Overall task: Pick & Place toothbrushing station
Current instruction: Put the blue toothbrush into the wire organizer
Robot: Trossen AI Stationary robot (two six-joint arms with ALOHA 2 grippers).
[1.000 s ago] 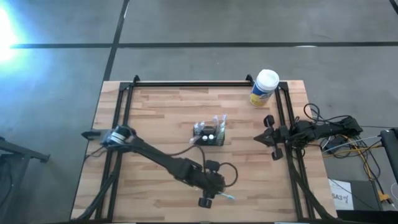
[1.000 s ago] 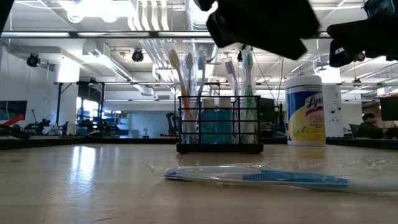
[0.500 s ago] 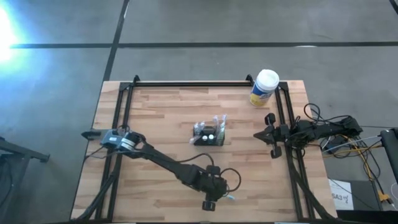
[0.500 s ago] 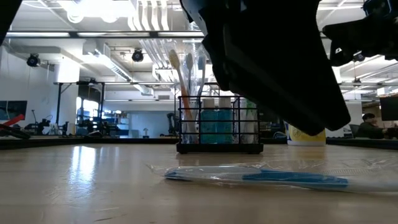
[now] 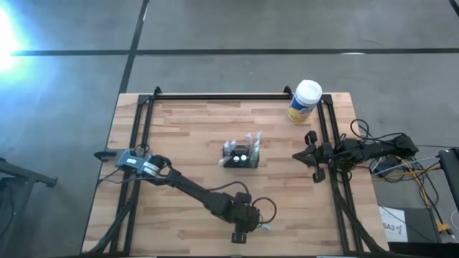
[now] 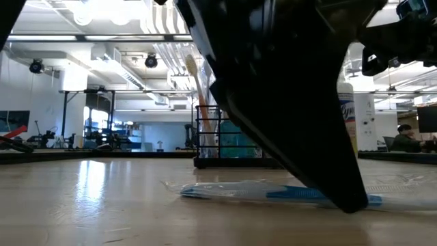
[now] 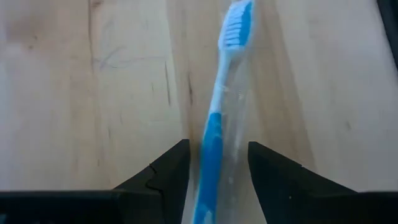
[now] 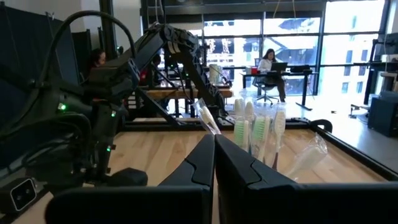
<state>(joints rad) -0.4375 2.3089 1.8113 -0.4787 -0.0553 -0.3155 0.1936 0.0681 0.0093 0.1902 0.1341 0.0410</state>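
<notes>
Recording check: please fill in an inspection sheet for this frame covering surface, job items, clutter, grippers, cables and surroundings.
Surface: wooden table, black rails at edges.
Job's things: black mesh caddy mid-table with upright toothbrushes; wrapped blue toothbrush lying at near edge.
Clutter: yellow wipes canister at far right corner.
Grippers: left gripper open, fingers straddling the blue toothbrush; right gripper shut, waiting at right edge.
Cables: bundle beside right arm, off the table.
Surroundings: person seated at a desk.
</notes>
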